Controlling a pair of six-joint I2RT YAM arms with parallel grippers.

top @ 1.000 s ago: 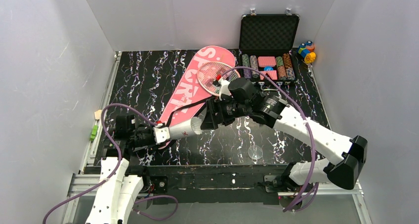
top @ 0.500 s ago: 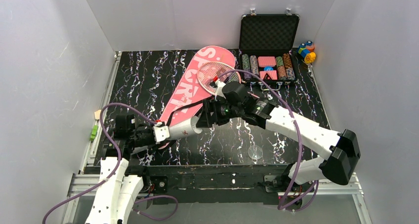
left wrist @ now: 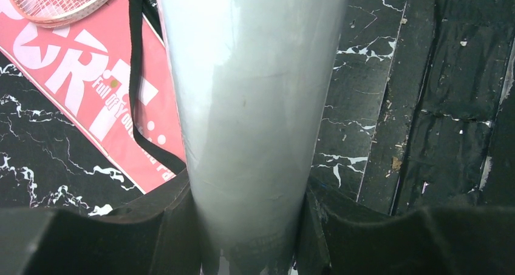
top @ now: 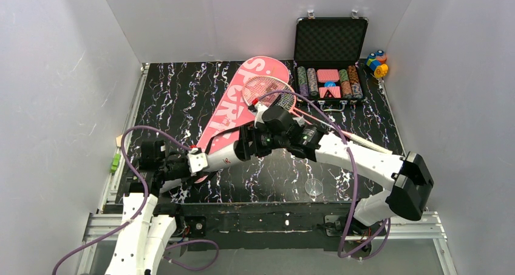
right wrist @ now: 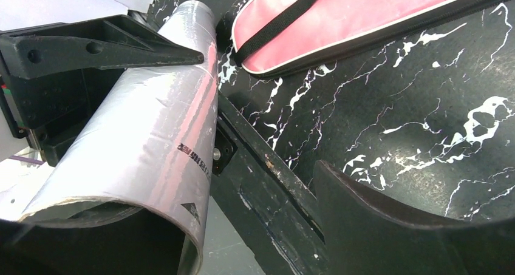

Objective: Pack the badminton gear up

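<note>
At lower centre of the overhead frame, left claw (top: 195, 161) clamped on white cylindrical tube (top: 221, 155), right claw (top: 246, 149) spread wide at the tube's open end, one finger clear of it.

The white tube (top: 220, 156) slants near the pink bag (top: 228, 108).

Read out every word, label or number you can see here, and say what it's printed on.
"SPORT": big white letters on the pink bag.
"Full Of You": small white print beside those letters, seen in the left wrist view; the rest is unreadable.
Black print on the white tube: too skewed to read.
Chips and cards in the black case: too small to read.
</note>
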